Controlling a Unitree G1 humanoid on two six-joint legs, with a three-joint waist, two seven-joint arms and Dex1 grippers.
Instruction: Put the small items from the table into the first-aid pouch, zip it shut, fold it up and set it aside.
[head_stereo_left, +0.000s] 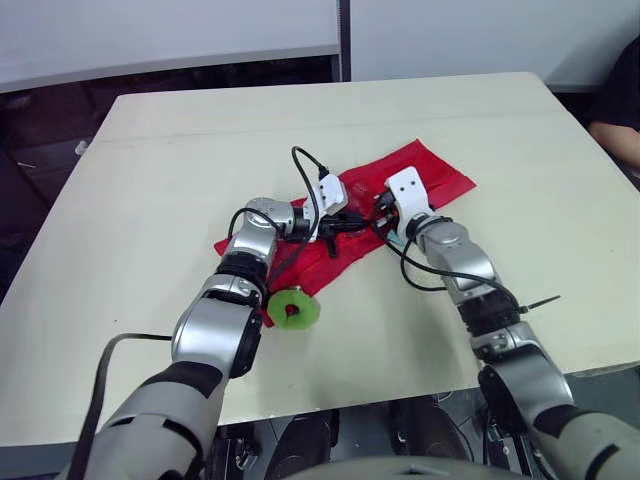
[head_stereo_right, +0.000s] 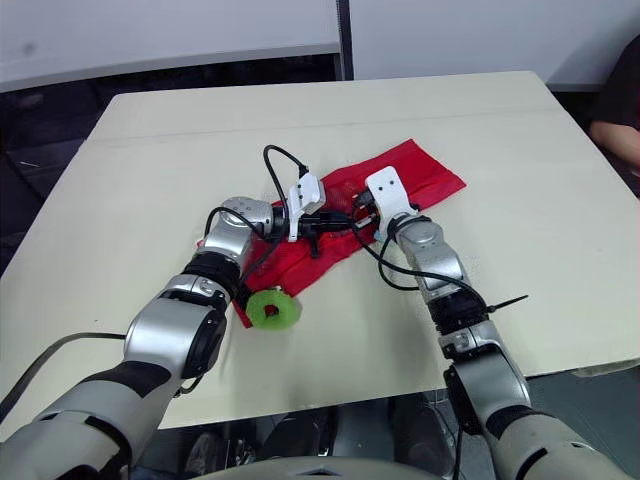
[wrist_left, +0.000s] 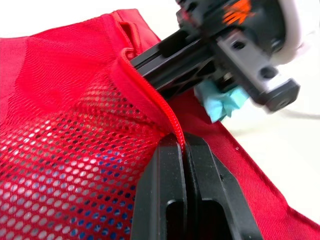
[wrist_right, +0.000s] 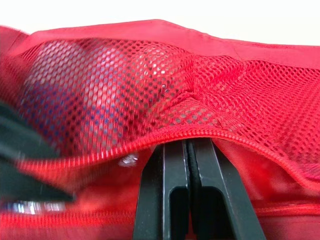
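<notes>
Beige table w/ red pouch & green ring.

Your pouch is matt red woven cloth, with an open mesh panel and a finely ribbed zip. The table looks smooth, matt cream. The fingers of the left gripper are matt black plastic.

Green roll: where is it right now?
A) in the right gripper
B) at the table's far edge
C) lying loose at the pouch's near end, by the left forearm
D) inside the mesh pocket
C: the green roll lies in the open at the near end of the red pouch, while the left gripper and right gripper are both pinched shut on that pouch.
</notes>
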